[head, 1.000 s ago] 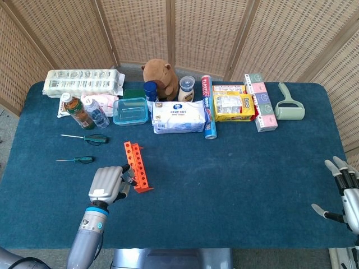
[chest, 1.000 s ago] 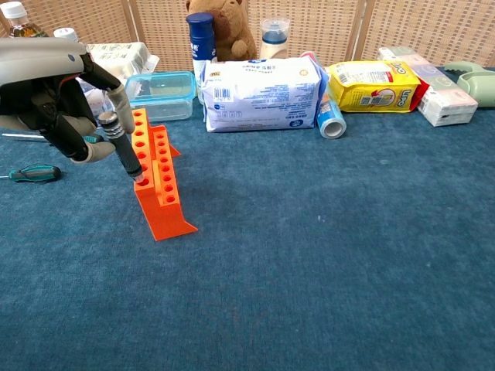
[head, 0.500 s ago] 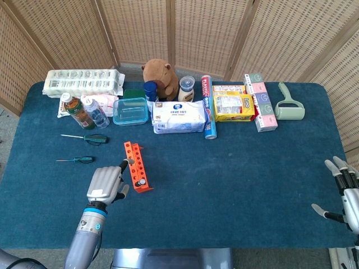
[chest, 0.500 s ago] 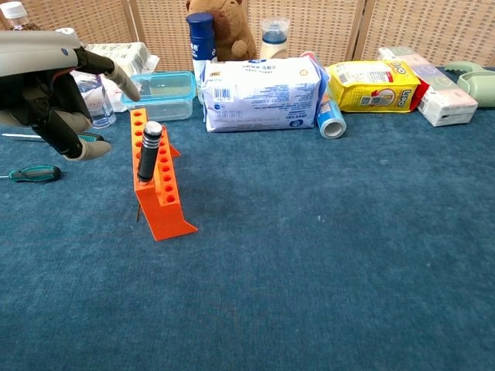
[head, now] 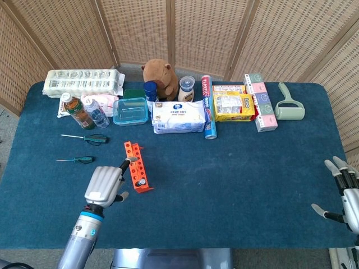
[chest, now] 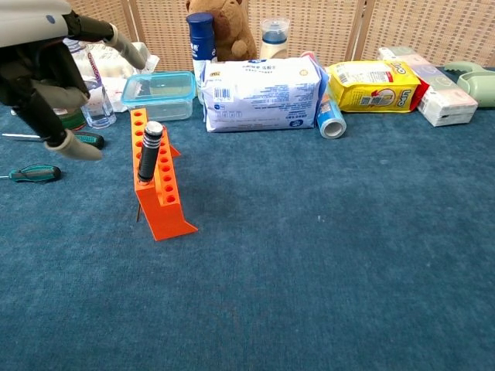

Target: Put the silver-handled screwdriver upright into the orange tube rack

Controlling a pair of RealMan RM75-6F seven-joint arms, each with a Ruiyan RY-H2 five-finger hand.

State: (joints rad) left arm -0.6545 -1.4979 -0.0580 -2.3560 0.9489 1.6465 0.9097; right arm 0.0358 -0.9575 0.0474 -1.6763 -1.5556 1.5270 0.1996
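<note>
The silver-handled screwdriver (chest: 148, 151) stands upright in a hole near the front end of the orange tube rack (chest: 158, 193); from above it shows as a small round cap (head: 142, 182) on the rack (head: 136, 166). My left hand (chest: 48, 85) hovers to the left of the rack with its fingers spread, holding nothing and not touching the screwdriver; the head view has that hand (head: 104, 184) just left of the rack. My right hand (head: 343, 193) hovers at the table's right edge, fingers apart and empty.
Two green-handled screwdrivers (head: 85, 159) (head: 95, 138) lie left of the rack. A clear box (head: 130, 111), bottles (head: 78, 111), a wipes pack (head: 179, 116), a yellow bag (head: 233, 106), a can and a plush toy line the back.
My left hand set the screwdriver into the rack, let go of it, then opened and drew back up and to the left. The right hand has not moved.
</note>
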